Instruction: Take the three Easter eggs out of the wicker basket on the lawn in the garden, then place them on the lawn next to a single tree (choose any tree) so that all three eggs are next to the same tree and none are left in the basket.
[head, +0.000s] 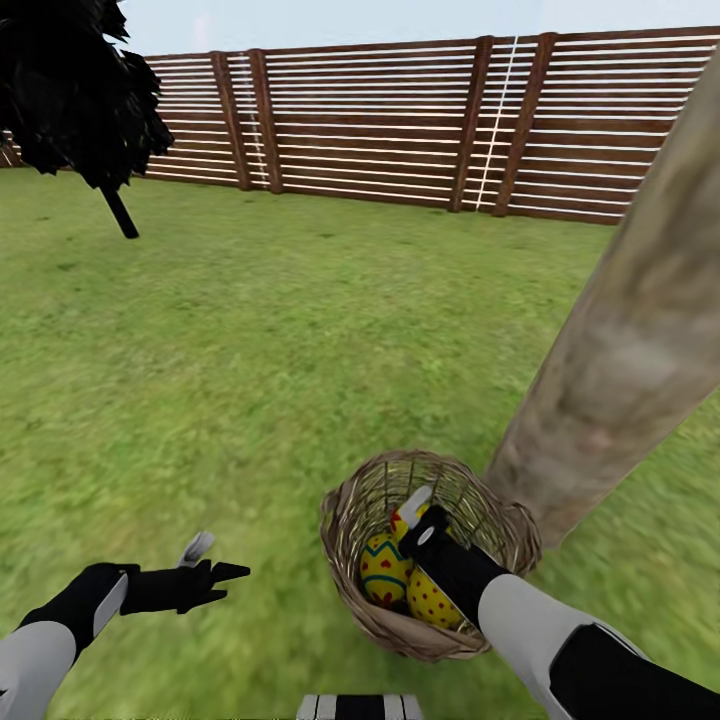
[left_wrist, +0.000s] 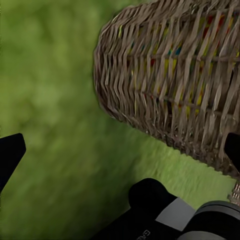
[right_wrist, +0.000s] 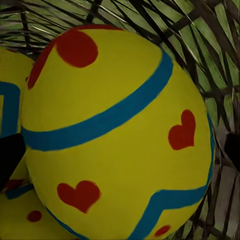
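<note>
Your right gripper (head: 412, 512) is down inside the small brown open-weave wicker basket (head: 350, 520), which sits on the mottled green lawn (head: 260, 340) at about five o'clock in your head view, its rim touching or just beside the base of the thick pale tan-grey tree trunk (head: 620, 340) that leans up toward two o'clock. Three bright yellow Easter eggs lie in the basket: one with a blue zigzag band and red marks (head: 383, 570) at the nine o'clock side of your forearm, one with red dots (head: 432, 600) under the wrist, and a third (head: 405, 522) just showing at the fingertips. In your right wrist view a yellow egg with blue bands and red hearts (right_wrist: 120, 140) sits between the two dark fingers (right_wrist: 9, 160), whose tips stand at either edge of it; the jaws are spread wide, and you cannot tell whether they touch the shell.

Your left gripper (head: 215, 562) hovers over the grass at seven o'clock, near the basket but apart from it, jaws apart and holding nothing. Its wrist camera looks across at the basket's woven wall (left_wrist: 170, 85).

At eleven o'clock stands a black-foliaged tree with a thin dark stem (head: 75, 90), and a brown horizontal-slat wooden fence (head: 400, 120) closes the far side.
</note>
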